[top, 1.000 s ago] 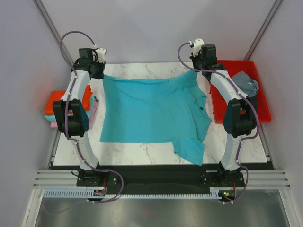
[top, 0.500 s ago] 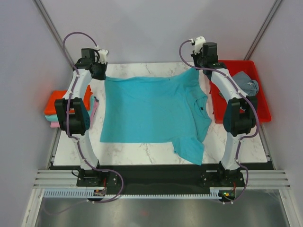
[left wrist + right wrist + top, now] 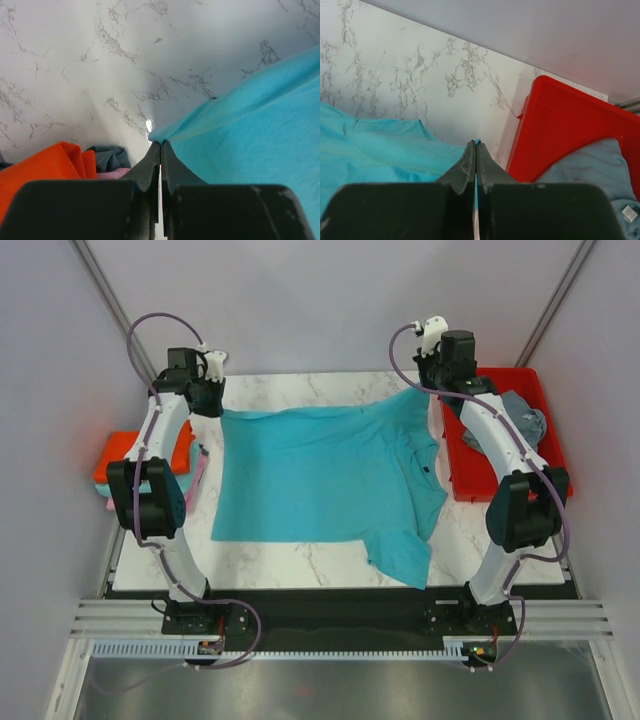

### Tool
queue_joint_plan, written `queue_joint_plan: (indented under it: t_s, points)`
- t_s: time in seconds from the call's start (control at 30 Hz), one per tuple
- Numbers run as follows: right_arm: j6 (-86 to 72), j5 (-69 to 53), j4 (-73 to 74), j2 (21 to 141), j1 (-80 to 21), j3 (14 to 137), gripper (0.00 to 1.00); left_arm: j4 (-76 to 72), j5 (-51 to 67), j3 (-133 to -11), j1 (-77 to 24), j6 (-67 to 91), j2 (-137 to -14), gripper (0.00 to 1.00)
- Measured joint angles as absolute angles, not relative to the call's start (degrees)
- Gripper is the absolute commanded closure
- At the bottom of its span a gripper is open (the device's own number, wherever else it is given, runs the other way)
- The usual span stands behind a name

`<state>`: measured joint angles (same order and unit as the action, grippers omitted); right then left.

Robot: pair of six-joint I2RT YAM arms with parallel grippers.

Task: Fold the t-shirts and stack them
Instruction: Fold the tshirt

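The turquoise t-shirt (image 3: 320, 475) lies spread across the middle of the white, grey-veined marble table (image 3: 300, 385). It is soft matte cloth with shallow creases running across its body. Its collar faces the right side, and one short sleeve hangs over the table's near edge. Its far edge is lifted at both corners and drawn into a nearly straight line.

The left gripper (image 3: 160, 146) has its dark, tapered fingers pressed together on the far left corner, where the cloth bunches into a folded ridge at the tips. The right gripper (image 3: 475, 145) is pinched shut on the far right corner, with a thin sliver of turquoise showing between its fingers.

On the right part of the table sits the rigid, glossy red tray (image 3: 555, 455). A crumpled slate grey t-shirt (image 3: 525, 420) lies inside it, with a small white label showing in the right wrist view. On the table's left end lie an orange-red t-shirt (image 3: 115, 455), a dark teal t-shirt (image 3: 107, 155) and a pink t-shirt (image 3: 112, 174), piled together in soft folds.

Compared with a second ago, the two grippers have moved apart. The right one has shifted toward the tray, and its elbow has swung out over the tray's near corner. The far edge of the turquoise cloth sags less than before. The near hem and the hanging sleeve lie as they did.
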<state>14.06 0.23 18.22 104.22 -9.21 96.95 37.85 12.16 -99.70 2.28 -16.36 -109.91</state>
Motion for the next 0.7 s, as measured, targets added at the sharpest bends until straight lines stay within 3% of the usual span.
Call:
queue_joint_plan:
  t_s: [0.7]
  points:
    - [12.0,-2.6,27.2,93.9,-9.2,87.0,1.0,38.7,12.3,-83.1,2.7,-15.9,-99.7,0.98]
